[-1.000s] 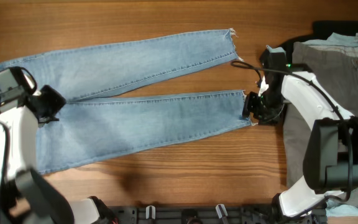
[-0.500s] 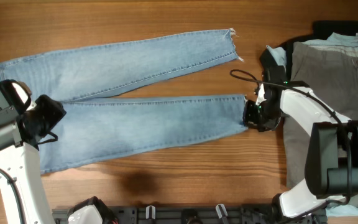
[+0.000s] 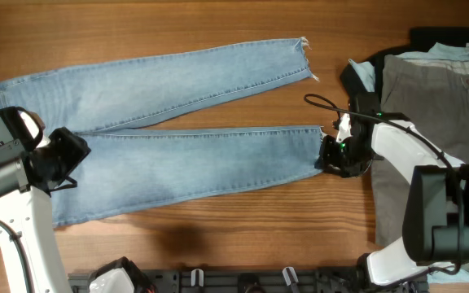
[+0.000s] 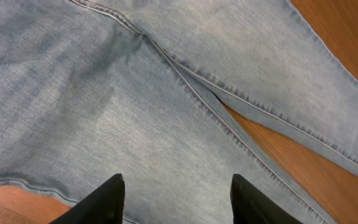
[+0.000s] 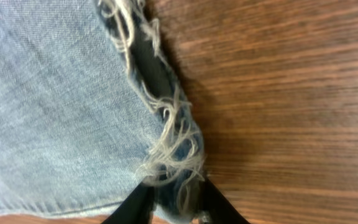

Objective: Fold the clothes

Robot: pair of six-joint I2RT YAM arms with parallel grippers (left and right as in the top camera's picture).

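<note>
One pair of light-blue washed denim jeans (image 3: 177, 167) lies flat on a brown wooden surface (image 3: 218, 224), filling its left and middle. The waist runs off the left edge of the overhead view. The two long legs reach to the right, splayed in a narrow V with bare wood between them. Both hems are frayed. The upper leg ends near the top centre, and the lower leg ends just right of centre.

The left fingers (image 3: 72, 153) hang over the jeans where the legs meet, near the left edge. In the left wrist view they are spread wide above the denim beside the inner seam. Their tips do not touch the cloth.

The right fingers (image 3: 326, 155) are at the lower leg's hem. In the right wrist view they are drawn close together, pinching a frayed corner of that hem, with loose pale threads between them.

At the right edge, apart from the jeans, folded grey trousers (image 3: 438, 106) lie with a black garment (image 3: 442, 37) showing from beneath.
</note>
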